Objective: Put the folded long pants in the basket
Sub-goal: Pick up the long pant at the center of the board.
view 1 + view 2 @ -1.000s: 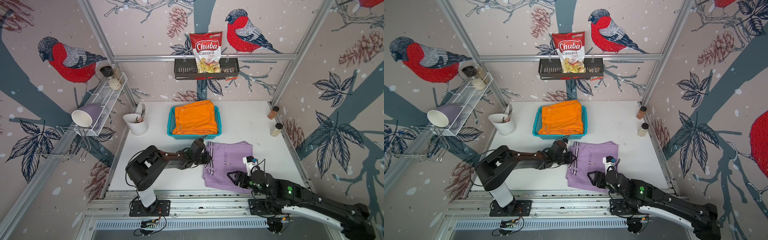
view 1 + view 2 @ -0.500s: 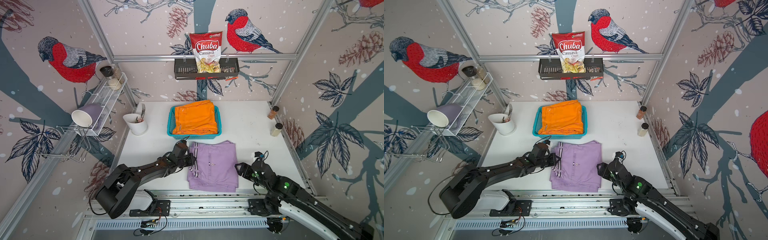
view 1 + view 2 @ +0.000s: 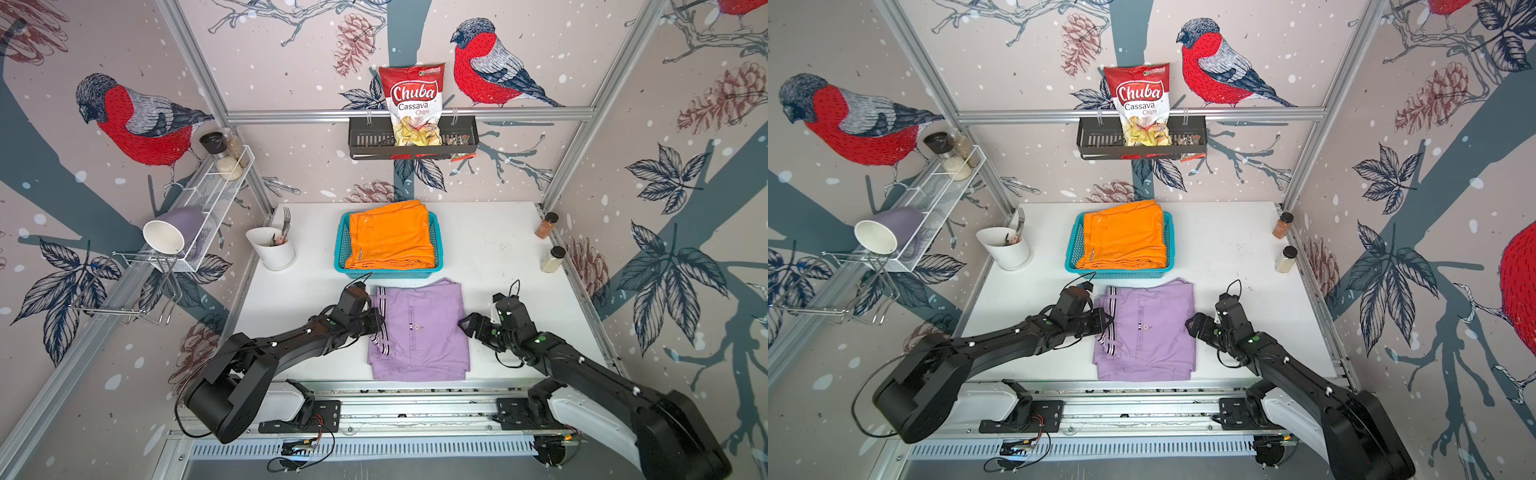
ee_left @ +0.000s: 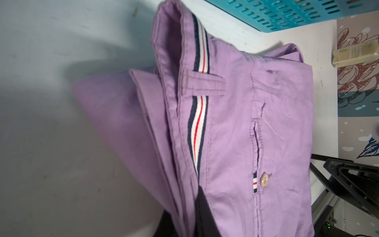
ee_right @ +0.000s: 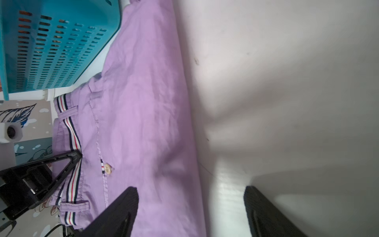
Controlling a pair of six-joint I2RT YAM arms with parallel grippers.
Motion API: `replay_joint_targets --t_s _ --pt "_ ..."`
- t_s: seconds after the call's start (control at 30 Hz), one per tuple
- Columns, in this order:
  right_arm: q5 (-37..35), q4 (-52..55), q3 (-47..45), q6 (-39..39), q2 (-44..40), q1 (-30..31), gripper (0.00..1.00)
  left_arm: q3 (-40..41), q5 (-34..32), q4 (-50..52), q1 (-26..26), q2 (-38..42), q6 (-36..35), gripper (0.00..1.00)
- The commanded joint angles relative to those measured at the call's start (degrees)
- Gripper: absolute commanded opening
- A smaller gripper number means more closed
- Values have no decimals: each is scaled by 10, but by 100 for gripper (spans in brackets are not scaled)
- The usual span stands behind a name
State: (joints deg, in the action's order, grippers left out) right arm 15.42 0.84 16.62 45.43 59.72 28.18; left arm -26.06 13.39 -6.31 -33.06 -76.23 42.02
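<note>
The lilac folded long pants lie on the white table just in front of the turquoise basket. Orange folded pants fill the top of the basket. My left gripper is shut on the lilac pants' striped waistband edge, which is lifted a little. At the pants' opposite edge my right gripper is open. One of its fingers is over the cloth and the other is over bare table.
A white cup with cutlery stands left of the basket. Two spice jars sit at the table's right edge. A black rack with a chips bag hangs on the back wall, and a white wire shelf on the left wall.
The left gripper has dragged the lilac pants to the left. The right gripper has come off the top of the pants, moved to their right edge and opened wider.
</note>
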Motion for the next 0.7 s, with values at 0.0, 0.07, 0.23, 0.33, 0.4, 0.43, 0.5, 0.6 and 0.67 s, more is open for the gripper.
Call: replay_joint_targets --t_s 0.0,0.07,0.23,0.33,0.4,0.43,0.5,0.6,0.67 --pt "35 -39 6 -15 53 3 81 4 9 -14 4 -3 -7 0" --pt "38 -53 11 -13 77 6 63 4 13 -16 4 -5 -7 0" --pt "36 -63 27 -14 102 24 16 1 16 -18 5 -5 -5 0" --pt "21 -58 36 -14 100 41 0 0 17 -13 6 -1 -4 0" --pt "8 -49 41 -13 89 50 0 -2 19 -7 6 6 -2 0" --pt "0 -41 44 -11 79 54 0 -4 21 -1 5 12 0 0" --pt "-13 -20 53 -7 53 62 0 -12 37 14 5 33 5 0" --pt "-47 26 74 1 -7 83 0 -33 37 60 5 90 11 0" --pt "-70 56 92 5 -44 103 0 -52 11 104 5 135 12 0"
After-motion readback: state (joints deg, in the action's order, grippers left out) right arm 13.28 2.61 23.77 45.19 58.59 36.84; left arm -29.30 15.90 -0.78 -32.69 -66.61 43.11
